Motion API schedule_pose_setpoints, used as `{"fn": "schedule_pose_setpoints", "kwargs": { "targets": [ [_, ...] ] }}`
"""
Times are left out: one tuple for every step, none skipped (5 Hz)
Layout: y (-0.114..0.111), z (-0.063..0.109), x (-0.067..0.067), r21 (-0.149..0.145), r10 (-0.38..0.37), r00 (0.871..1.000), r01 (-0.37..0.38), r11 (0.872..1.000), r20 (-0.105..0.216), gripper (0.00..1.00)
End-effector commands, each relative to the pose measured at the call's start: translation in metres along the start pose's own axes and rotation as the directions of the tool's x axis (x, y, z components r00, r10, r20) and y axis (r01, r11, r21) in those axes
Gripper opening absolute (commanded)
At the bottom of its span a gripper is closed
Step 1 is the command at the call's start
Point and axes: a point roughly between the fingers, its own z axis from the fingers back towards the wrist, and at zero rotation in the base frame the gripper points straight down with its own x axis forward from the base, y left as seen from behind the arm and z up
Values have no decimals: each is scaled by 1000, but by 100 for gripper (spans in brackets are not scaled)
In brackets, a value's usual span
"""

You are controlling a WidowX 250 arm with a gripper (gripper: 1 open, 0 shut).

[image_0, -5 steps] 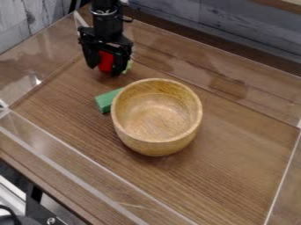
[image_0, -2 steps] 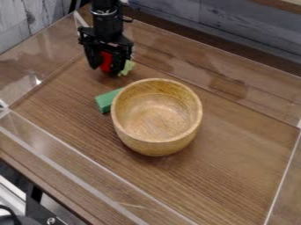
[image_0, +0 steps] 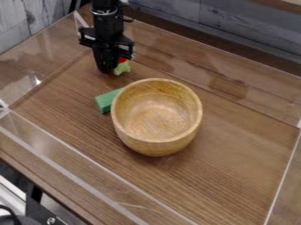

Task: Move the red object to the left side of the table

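Red object: the red object point(image_0: 116, 63) sits low on the table's far left part, mostly hidden between the fingers; it looks round, so no long axis can be told; a bit of green shows at its near side, likely the leafy stem, pointing toward the camera
Gripper: the gripper point(image_0: 109, 63) points straight down with its black fingers drawn in tight against the red object, clenched on it; the tips are at or very near the tabletop; whether the fruit is lifted off the wood I cannot tell
Bowl: the wooden bowl point(image_0: 157, 115) stands upright near the middle of the table, mouth up; nothing lies inside it; it is much larger than the red object
Green piece: the flat green piece point(image_0: 108, 100) lies on the wood just beside the bowl's left rim, between bowl and gripper, apart from the red object
Table and edges: the table point(image_0: 235, 167) is dark wood grain, edged by the clear acrylic walls point(image_0: 24, 112); bare wood runs to the left and front-left of the gripper up to the left wall; more bare wood lies right of the bowl
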Motion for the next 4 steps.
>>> {"fn": "schedule_pose_setpoints", "kwargs": {
  "targets": [
    [9,42,6,21,24,994,-26,999,105,0],
    [19,44,0,25,48,993,-51,998,111,0],
    [33,39,-5,34,78,992,-82,996,99,0],
    [42,34,-10,45,100,992,-104,994,82,0]
  ]
}}
